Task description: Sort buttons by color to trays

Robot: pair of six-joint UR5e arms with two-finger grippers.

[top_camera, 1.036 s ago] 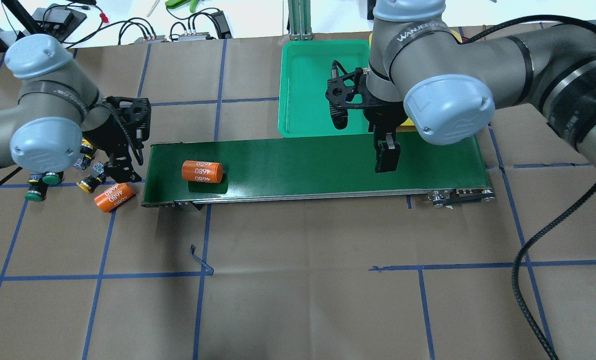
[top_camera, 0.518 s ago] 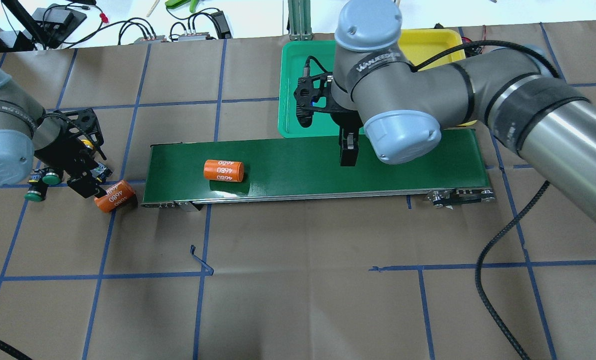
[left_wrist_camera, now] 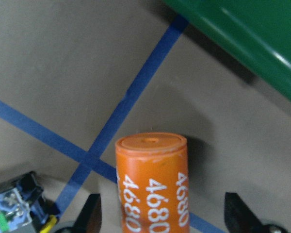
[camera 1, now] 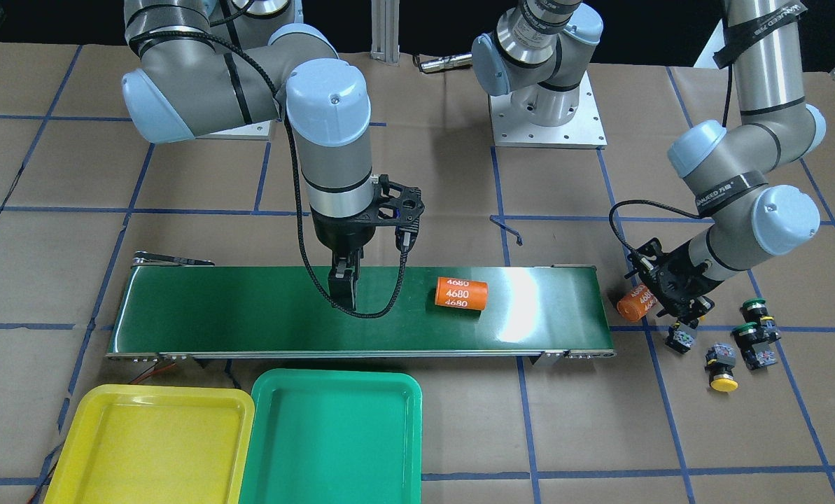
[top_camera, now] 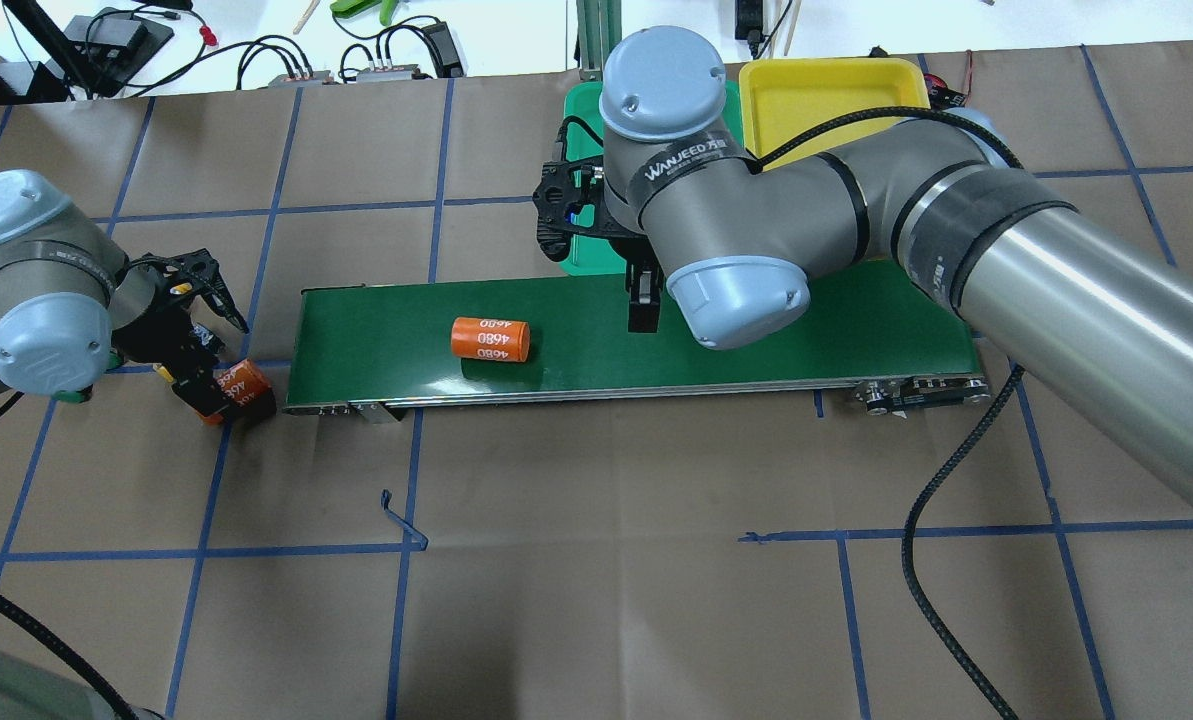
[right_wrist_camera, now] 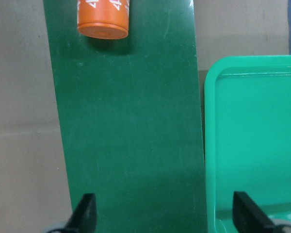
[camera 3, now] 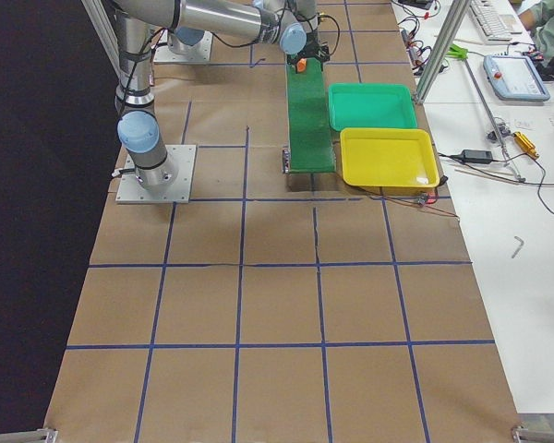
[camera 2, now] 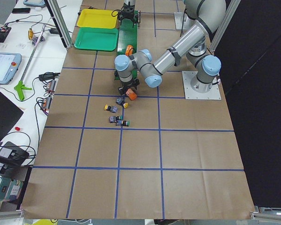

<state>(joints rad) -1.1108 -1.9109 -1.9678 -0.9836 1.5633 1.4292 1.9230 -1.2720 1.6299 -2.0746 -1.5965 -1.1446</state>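
Several buttons lie on the paper past the belt's end: a yellow-capped button, two green-capped buttons, and a fourth button on its side. My left gripper is open, its fingers astride an orange 4680 cylinder beside those buttons. My right gripper hangs open over the conveyor belt, holding nothing. The green tray and the yellow tray sit side by side along the belt, with nothing in them. In the overhead view the left arm hides most of the buttons.
A second orange cylinder lies on the belt, between the two grippers. The right arm's thick forearm crosses over the belt's right end. A black cable trails over the paper. Cables and tools lie on the white bench beyond.
The right arm swung left along the belt, uncovering the yellow tray. The cylinder on the belt travelled right. The left gripper shifted from the buttons down onto the cylinder by the belt's end.
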